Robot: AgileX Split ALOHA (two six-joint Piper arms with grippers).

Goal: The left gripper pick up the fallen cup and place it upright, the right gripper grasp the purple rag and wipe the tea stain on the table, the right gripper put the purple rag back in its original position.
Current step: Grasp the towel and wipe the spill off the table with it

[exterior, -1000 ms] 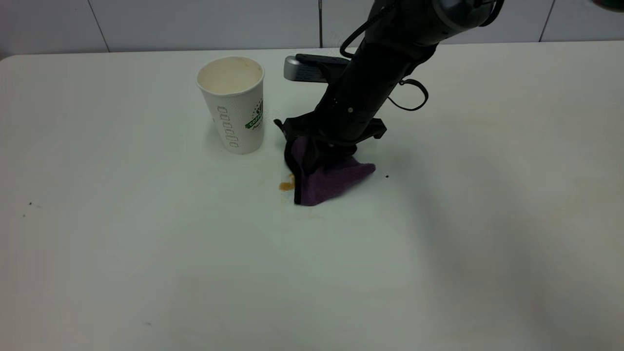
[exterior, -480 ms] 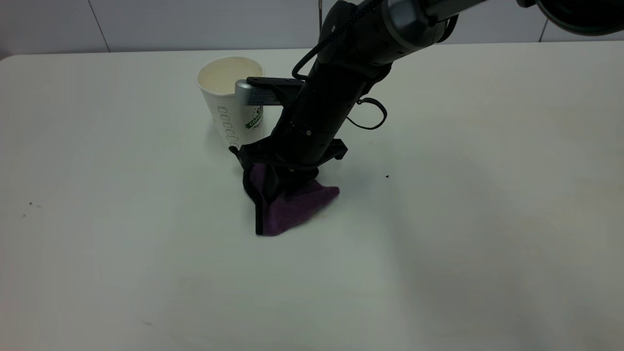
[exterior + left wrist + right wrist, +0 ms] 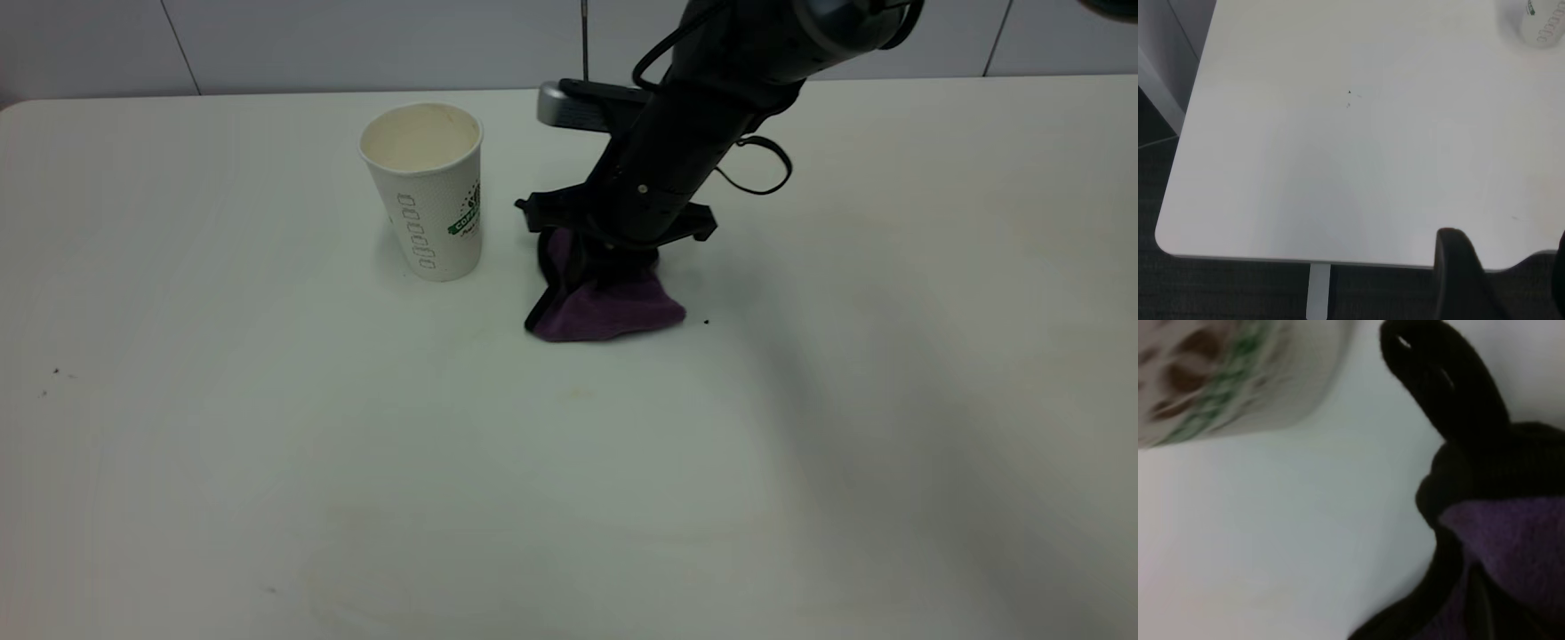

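The white paper cup (image 3: 425, 191) stands upright on the table (image 3: 267, 427), left of the right arm. My right gripper (image 3: 605, 267) is shut on the purple rag (image 3: 613, 311), pressing its lower folds onto the tabletop a short way right of the cup. In the right wrist view the rag (image 3: 1518, 547) and its black loop (image 3: 1441, 383) fill the side, with the cup (image 3: 1238, 373) close beyond. The tea stain shows in no view. My left gripper (image 3: 1505, 280) hangs open over the table's corner, far from the cup (image 3: 1538, 23), holding nothing.
A tiny black speck (image 3: 706, 322) lies just right of the rag. More specks (image 3: 55, 372) dot the left part of the table. The table's rounded corner (image 3: 1168, 237) and dark floor beyond it show in the left wrist view.
The right gripper dragged the rag toward the front left over the amber stain, then back to the right. The stain seen one second ago no longer shows.
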